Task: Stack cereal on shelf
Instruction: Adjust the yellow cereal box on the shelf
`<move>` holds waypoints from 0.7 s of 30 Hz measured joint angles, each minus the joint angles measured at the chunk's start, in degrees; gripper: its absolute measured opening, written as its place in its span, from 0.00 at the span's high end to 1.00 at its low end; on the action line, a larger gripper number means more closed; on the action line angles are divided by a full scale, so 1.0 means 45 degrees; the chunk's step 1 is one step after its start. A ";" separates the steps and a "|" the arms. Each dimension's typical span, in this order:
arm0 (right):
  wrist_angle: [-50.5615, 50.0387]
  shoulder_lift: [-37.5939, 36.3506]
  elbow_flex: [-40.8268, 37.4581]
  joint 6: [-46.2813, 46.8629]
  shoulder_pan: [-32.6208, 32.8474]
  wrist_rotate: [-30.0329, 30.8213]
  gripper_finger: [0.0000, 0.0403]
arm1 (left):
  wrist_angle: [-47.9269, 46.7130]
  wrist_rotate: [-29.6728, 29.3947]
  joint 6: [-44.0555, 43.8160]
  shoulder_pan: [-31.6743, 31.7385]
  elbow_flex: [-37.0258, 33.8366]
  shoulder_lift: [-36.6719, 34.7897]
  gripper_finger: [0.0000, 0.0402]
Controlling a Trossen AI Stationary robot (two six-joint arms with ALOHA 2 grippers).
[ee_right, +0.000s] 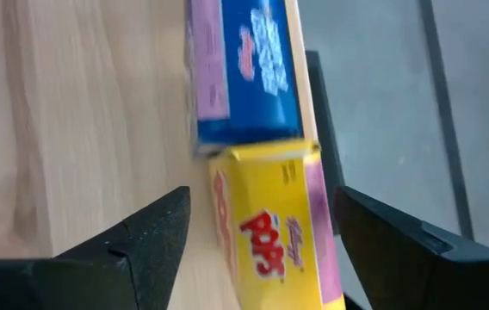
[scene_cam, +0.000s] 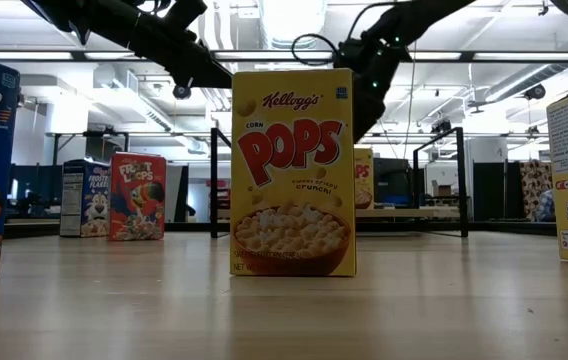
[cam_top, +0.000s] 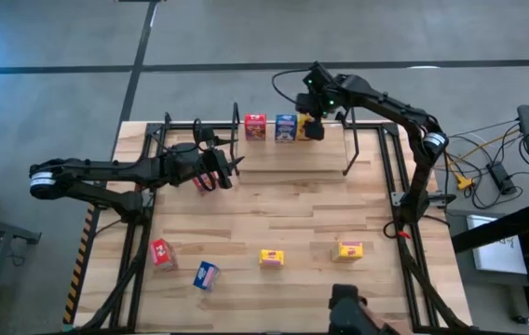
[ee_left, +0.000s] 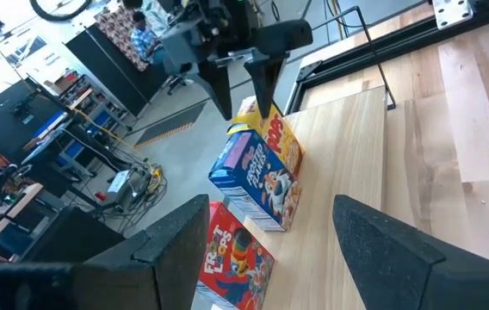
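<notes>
- Three cereal boxes stand side by side on the shelf (cam_top: pixel 292 158): red box (cam_top: pixel 255 127), blue box (cam_top: pixel 285 127), yellow box (ee_right: pixel 266 215).
- At least five loose boxes (cam_top: pixel 271 258) still down on the table (cam_top: pixel 292 214), most well apart.
- Right gripper (cam_top: pixel 313 127) over the yellow box, fingers wide open on both sides, not squeezing.
- Left gripper (cam_top: pixel 227 172) just beside the shelf, fingers wide open, nothing inside.
- Could bump the yellow box on the way up and tip it.
- Could push it into the blue box, or off the back edge.

yellow box (scene_cam: pixel 293 172): "Kellogg's Corn Pops" | red box (scene_cam: pixel 138 196): "Froot Loops"
</notes>
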 joint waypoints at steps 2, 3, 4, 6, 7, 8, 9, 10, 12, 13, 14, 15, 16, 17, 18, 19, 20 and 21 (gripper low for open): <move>-0.0056 0.0000 -0.0072 0.0005 -0.0117 0.0000 0.33 | 0.0000 0.0010 0.0000 -0.0001 0.0000 -0.0001 0.42; -0.0026 0.0000 -0.0081 0.0005 -0.0162 0.0005 0.33 | 0.0000 0.0010 0.0000 -0.0001 0.0000 -0.0002 0.42; -0.0023 0.0000 -0.0081 0.0008 -0.0190 0.0009 0.33 | 0.0000 0.0015 0.0000 0.0001 0.0000 0.0000 0.42; -0.0023 0.0000 -0.0081 0.0006 -0.0211 0.0005 0.33 | 0.0000 0.0015 0.0000 0.0001 0.0000 0.0000 0.42; -0.0023 0.0000 -0.0079 0.0008 -0.0205 0.0000 0.33 | 0.0004 0.0015 0.0000 0.0001 0.0000 0.0000 0.42; -0.0024 0.0000 -0.0072 0.0005 -0.0198 0.0000 0.33 | 0.0002 0.0015 0.0000 -0.0001 0.0000 -0.0002 0.42; -0.0023 0.0000 -0.0062 0.0005 -0.0193 0.0000 0.33 | 0.0000 0.0015 0.0000 -0.0004 0.0000 0.0000 0.42; -0.0018 0.0000 -0.0061 0.0005 -0.0193 0.0000 0.33 | 0.0000 0.0015 0.0000 -0.0002 0.0000 -0.0005 0.42; -0.0018 0.0000 -0.0057 0.0005 -0.0193 0.0000 0.33 | 0.0000 0.0015 0.0000 -0.0001 0.0000 -0.0001 0.42; -0.0018 0.0000 -0.0061 0.0005 -0.0193 0.0000 0.33 | 0.0000 0.0015 0.0000 -0.0004 0.0000 -0.0005 0.42; -0.0018 0.0000 -0.0057 0.0010 -0.0193 0.0008 0.33 | 0.0000 0.0015 0.0000 0.0000 0.0000 -0.0001 0.42; -0.0018 0.0000 -0.0057 0.0010 -0.0196 0.0032 0.34 | 0.0000 0.0015 0.0000 0.0001 0.0000 -0.0005 0.42; -0.0016 0.0000 -0.0059 0.0012 -0.0212 0.0149 0.34 | 0.0000 0.0015 0.0000 0.0001 0.0000 -0.0001 0.42; 0.0000 0.0000 -0.0062 0.0010 -0.0219 0.0312 0.34 | 0.0000 0.0015 0.0000 -0.0003 0.0000 -0.0005 0.42; 0.0041 0.0003 -0.0078 0.0010 -0.0227 0.0349 0.34 | 0.0000 0.0015 0.0000 -0.0004 0.0000 -0.0003 0.42; 0.0071 0.0025 -0.0092 0.0010 -0.0247 0.0333 0.34 | 0.0000 0.0015 0.0000 -0.0001 0.0000 -0.0002 0.42; 0.0102 0.0055 -0.0122 0.0015 -0.0282 0.0276 0.34 | 0.0000 0.0017 0.0000 -0.0004 0.0000 -0.0003 0.42; 0.0103 0.0101 -0.0164 0.0011 -0.0300 0.0230 0.34 | 0.0000 0.0018 0.0000 0.0000 0.0000 0.0000 0.42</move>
